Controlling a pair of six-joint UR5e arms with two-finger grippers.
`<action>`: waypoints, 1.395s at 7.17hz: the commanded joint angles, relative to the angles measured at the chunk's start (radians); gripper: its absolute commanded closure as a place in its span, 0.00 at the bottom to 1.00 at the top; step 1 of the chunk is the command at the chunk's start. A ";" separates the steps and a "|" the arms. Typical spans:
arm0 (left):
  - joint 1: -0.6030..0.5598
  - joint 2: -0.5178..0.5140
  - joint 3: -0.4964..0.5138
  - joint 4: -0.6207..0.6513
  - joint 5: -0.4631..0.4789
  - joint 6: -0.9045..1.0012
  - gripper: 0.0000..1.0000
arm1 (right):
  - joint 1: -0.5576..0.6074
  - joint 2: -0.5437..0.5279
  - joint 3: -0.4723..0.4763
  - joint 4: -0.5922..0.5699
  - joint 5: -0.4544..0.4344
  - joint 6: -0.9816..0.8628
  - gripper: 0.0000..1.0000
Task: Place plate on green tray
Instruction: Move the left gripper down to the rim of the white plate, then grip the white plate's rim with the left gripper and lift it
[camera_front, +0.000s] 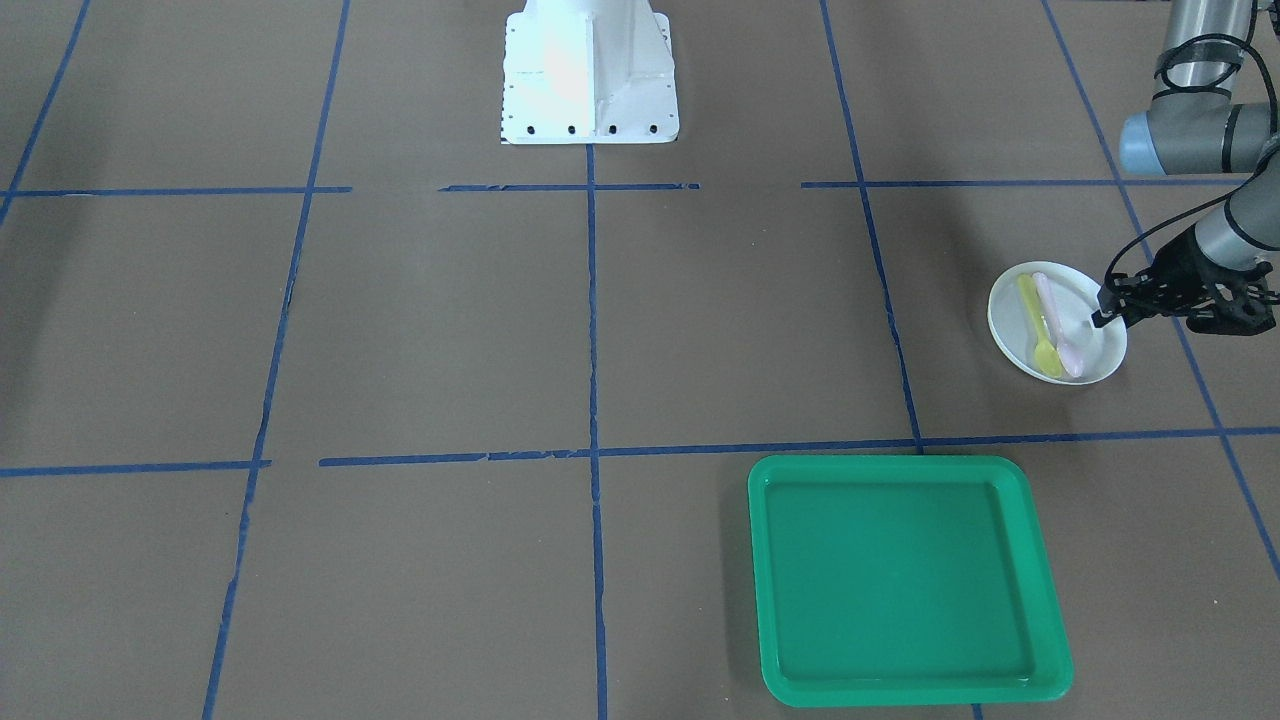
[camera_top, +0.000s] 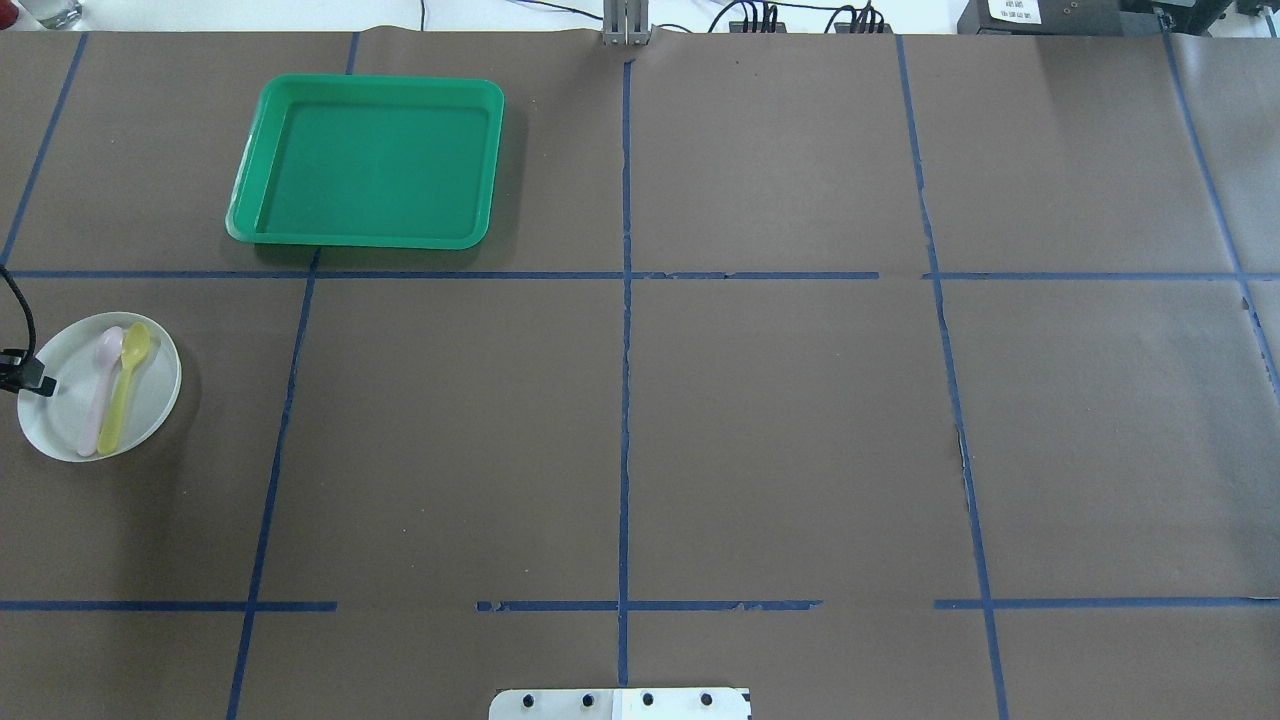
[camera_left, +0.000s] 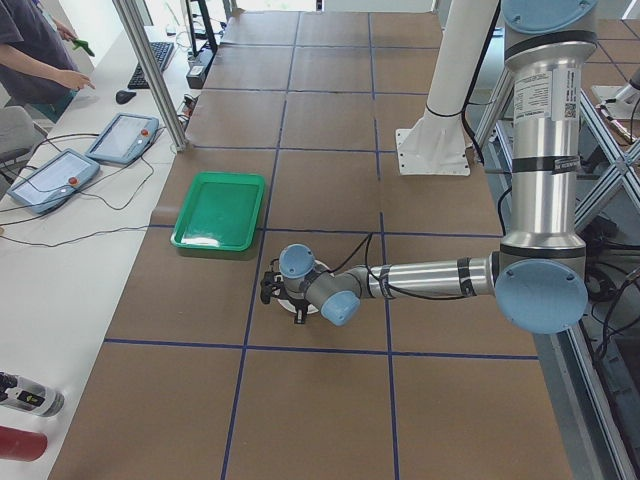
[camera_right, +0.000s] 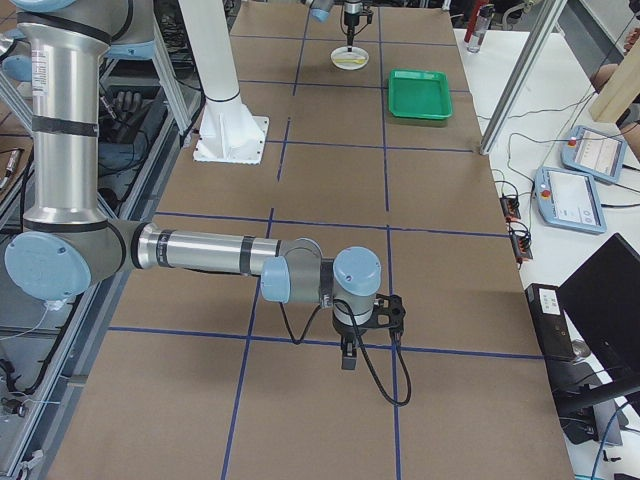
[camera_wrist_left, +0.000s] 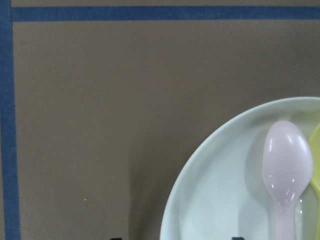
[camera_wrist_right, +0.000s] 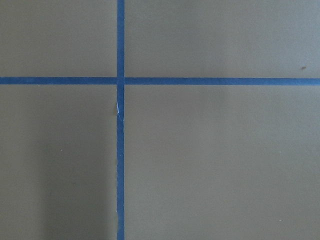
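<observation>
The small white plate (camera_front: 1008, 312) lies flat on the table and bears a yellow spoon (camera_front: 1036, 328) and a pale pink spoon (camera_front: 1058, 325). It shows at the far left of the overhead view (camera_top: 62, 405). My left gripper (camera_front: 1103, 315) is low at the plate's outer rim, half open and closing, with its jaws either side of the rim. The pink spoon's bowl (camera_wrist_left: 287, 162), the yellow spoon's edge and plate rim show in the left wrist view. The green tray (camera_front: 905, 570) stands apart from the plate and holds nothing. My right gripper (camera_right: 347, 358) hangs over bare table far away; I cannot tell its state.
The white robot base (camera_front: 588, 75) stands at the table's middle back. Blue tape lines (camera_top: 625, 400) cross the brown table. Operator tablets (camera_left: 55, 175) and cables lie on the side bench beyond the tray.
</observation>
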 joint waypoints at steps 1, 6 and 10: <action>-0.004 0.007 -0.008 -0.001 -0.010 0.000 1.00 | 0.000 0.000 0.000 -0.001 0.000 0.000 0.00; -0.138 0.009 -0.047 0.014 -0.379 0.029 1.00 | 0.000 0.000 0.001 -0.001 0.000 0.000 0.00; -0.147 -0.183 -0.028 0.050 -0.413 -0.185 1.00 | 0.000 0.000 0.001 -0.001 0.000 0.000 0.00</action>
